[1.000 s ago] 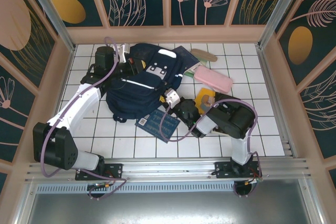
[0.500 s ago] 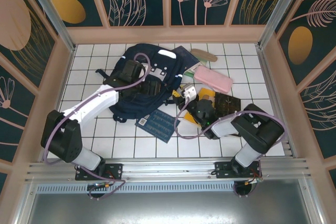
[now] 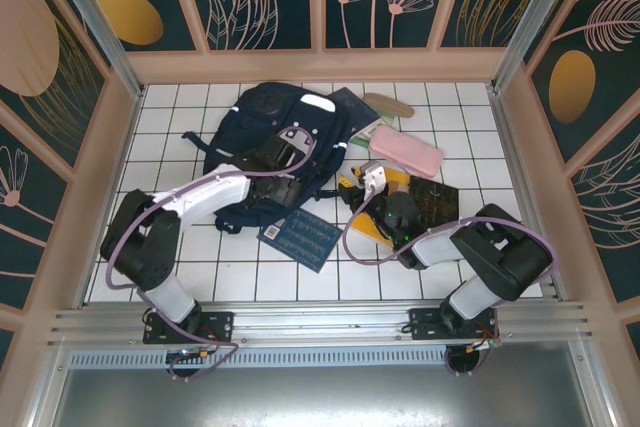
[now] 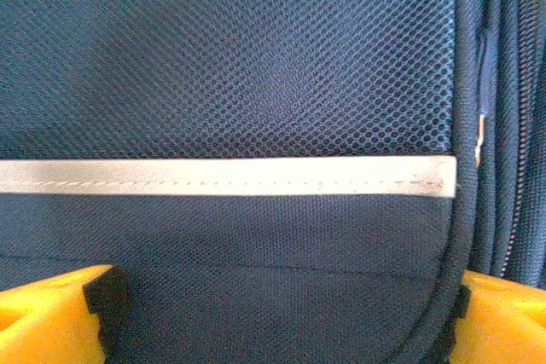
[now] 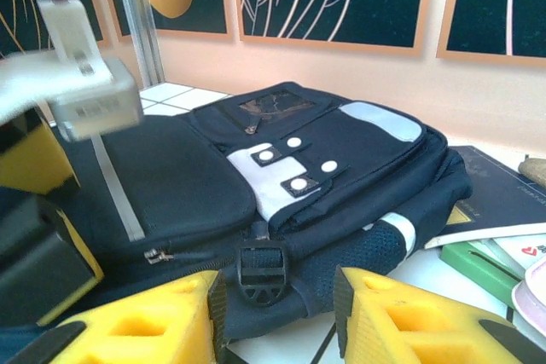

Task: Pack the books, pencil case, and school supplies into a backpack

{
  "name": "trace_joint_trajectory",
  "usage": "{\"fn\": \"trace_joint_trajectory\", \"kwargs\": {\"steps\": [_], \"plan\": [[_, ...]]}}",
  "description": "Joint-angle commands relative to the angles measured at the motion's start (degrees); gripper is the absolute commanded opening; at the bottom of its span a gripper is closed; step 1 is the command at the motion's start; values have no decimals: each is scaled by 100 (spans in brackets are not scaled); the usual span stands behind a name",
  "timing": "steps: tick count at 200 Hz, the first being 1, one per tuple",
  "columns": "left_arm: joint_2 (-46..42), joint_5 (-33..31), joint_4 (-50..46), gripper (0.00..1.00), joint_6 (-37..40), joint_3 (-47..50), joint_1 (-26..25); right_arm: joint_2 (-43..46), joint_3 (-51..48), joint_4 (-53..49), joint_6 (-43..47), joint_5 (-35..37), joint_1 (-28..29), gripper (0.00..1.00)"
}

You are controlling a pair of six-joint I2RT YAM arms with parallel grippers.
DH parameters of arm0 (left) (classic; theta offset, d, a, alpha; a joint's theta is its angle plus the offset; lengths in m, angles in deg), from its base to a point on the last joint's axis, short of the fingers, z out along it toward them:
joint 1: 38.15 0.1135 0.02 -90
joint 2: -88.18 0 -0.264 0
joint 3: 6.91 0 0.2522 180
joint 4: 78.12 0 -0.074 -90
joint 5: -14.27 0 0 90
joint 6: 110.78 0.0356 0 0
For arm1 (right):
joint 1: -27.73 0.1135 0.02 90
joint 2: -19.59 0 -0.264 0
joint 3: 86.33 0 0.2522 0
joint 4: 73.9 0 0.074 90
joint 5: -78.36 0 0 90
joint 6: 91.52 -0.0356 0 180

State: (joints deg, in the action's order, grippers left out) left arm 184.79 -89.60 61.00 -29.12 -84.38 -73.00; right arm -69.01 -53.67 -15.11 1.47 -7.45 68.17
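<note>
Left arm (image 3: 200, 195) reaching forward, left gripper (image 4: 281, 317) facing down at a tilt, yellow fingers (image 4: 51, 317) spread wide, right arm (image 3: 490, 252) folded low behind right gripper (image 5: 277, 317), jaws partly apart.

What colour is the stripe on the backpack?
White stripe on navy backpack; left wrist view shows it best.

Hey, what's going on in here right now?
Two robot arms are working on packing a backpack. The left gripper is open right over its front panel, holding nothing. The right gripper sits low beside the bag, facing it, also open and empty. The blue book and pink pencil case lie on the table outside the bag.
</note>
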Motion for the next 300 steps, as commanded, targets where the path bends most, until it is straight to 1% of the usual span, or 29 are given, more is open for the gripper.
{"fn": "trace_joint_trajectory", "kwargs": {"steps": [1,9,15,25,26,35,42,50,57,58,62,69,72,87,112,130,154,159,182,206,221,241,260,281,300], "plan": [[532,-332,195,90,114,-199,50,98,-43,167,-149,-175,-46,40],[785,-289,241,86,93,-270,126,100,-42,171,-149,-187,-52,40],[968,-212,283,79,77,-314,193,103,-44,166,-157,-200,-54,40],[1227,47,371,65,11,-348,333,118,-39,165,-164,-233,-55,39],[1227,84,381,61,5,-351,349,121,-37,164,-165,-234,-55,39],[1419,424,495,46,-63,-328,513,148,-35,144,-174,-268,-49,39],[1556,682,537,38,-89,-319,618,173,-40,141,-185,-302,-45,38],[1715,901,558,31,-81,-325,712,216,-44,113,-182,-305,-46,38],[1837,1001,550,21,-80,-356,762,239,-35,81,-175,-304,-38,37],[1849,1018,550,17,-80,-359,765,247,-35,78,-175,-304,-37,37],[1901,1118,550,11,-80,-374,792,253,-28,58,-184,-304,-39,36],[1937,1325,585,3,-101,-380,835,272,-26,60,-199,-304,-30,36],[1936,1393,603,0,-116,-390,851,279,-26,61,-206,-434,-28,36],[1742,1577,734,0,-200,-372,907,294,-17,44,-242,-510,-19,35],[1043,1887,856,0,-425,-442,1048,335,17,-104,-342,-537,-9,32],[607,1981,852,0,-636,-579,1059,344,104,-305,-422,-559,6,30],[195,2284,921,0,-946,-635,1075,351,195,-508,-654,-528,-2,28],[-11,2304,948,0,-1019,-622,1077,360,204,-526,-687,-524,-4,28],[-281,2365,944,0,-1171,-651,1094,380,329,-831,-832,-515,-10,26],[-499,2608,919,0,-1406,-783,1103,288,561,-1268,-949,-477,28,26],[-545,2869,845,0,-1507,-924,1101,120,688,-1380,-761,-431,113,26],[-627,3058,731,0,-1539,-1030,1103,-157,650,-895,-164,-431,248,26],[-767,3189,677,0,-1573,-1025,1105,-477,594,-384,458,-447,318,29],[-932,3243,620,0,-1557,-980,1103,-639,623,-463,742,-872,289,33],[-1117,3419,695,0,-1591,-826,1105,-697,397,-182,763,-1081,310,37]]}}
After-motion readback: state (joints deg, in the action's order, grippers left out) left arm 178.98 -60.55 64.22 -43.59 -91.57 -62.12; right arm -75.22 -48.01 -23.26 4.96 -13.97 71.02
